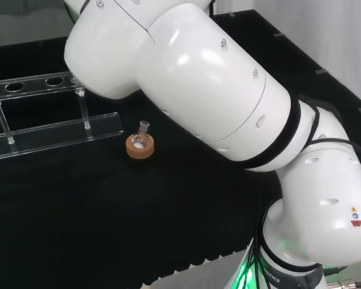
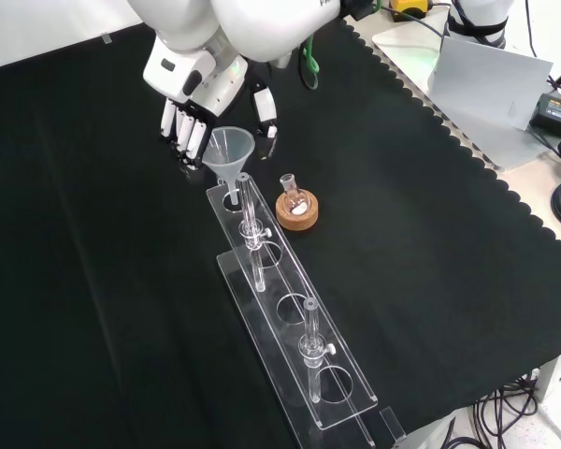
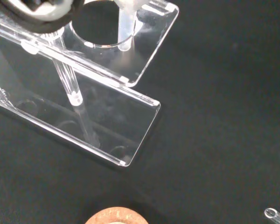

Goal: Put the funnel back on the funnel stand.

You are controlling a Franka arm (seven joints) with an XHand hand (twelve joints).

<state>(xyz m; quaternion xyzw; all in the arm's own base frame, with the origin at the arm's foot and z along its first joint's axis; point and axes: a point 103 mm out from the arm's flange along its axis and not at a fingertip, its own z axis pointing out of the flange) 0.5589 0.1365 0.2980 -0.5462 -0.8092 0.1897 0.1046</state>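
— What is sitting nearest in the front view?
— The clear funnel stand (image 2: 294, 339), its near holes holding nothing.
— And farther back?
— A small flask (image 2: 294, 198) is resting in a cork ring (image 2: 296, 212). The funnel (image 2: 229, 152) is held just above the stand's far hole, and the robot hand (image 2: 198, 105) is hovering behind with fingers straight, gripping the funnel.

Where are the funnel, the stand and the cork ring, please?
funnel (image 2: 229, 147): front view, on its cone.
stand (image 2: 290, 335): front view, on its top plate.
cork ring (image 2: 296, 214): front view, on its side.
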